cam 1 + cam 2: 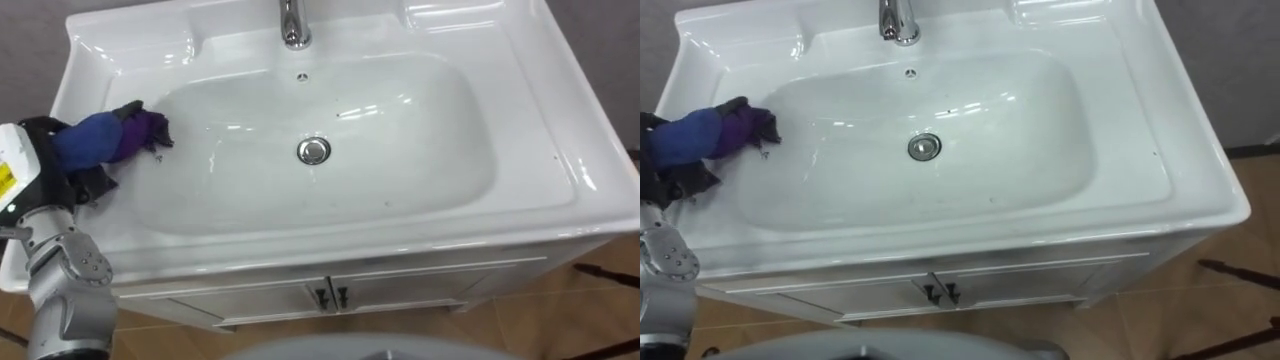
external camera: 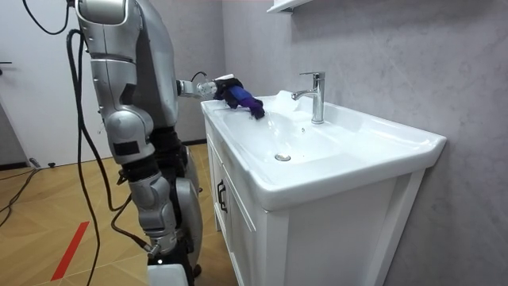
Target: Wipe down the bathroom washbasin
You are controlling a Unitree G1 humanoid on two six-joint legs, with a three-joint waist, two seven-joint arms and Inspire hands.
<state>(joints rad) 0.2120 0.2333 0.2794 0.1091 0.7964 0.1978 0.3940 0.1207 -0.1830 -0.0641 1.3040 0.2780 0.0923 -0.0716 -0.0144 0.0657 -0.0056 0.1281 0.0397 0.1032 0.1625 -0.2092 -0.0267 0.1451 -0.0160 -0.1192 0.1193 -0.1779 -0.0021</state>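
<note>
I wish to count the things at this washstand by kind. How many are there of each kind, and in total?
Basin: 1
Faucet: 1
Drain plug: 1
Cloth, blue and purple: 1
Cabinet handles: 2
Total: 6

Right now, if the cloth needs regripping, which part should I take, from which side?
Grip the cloth at its bunched blue bulk, from the basin's left rim as the left robot hand does; its purple end trails loose toward the bowl and may slip.
</note>
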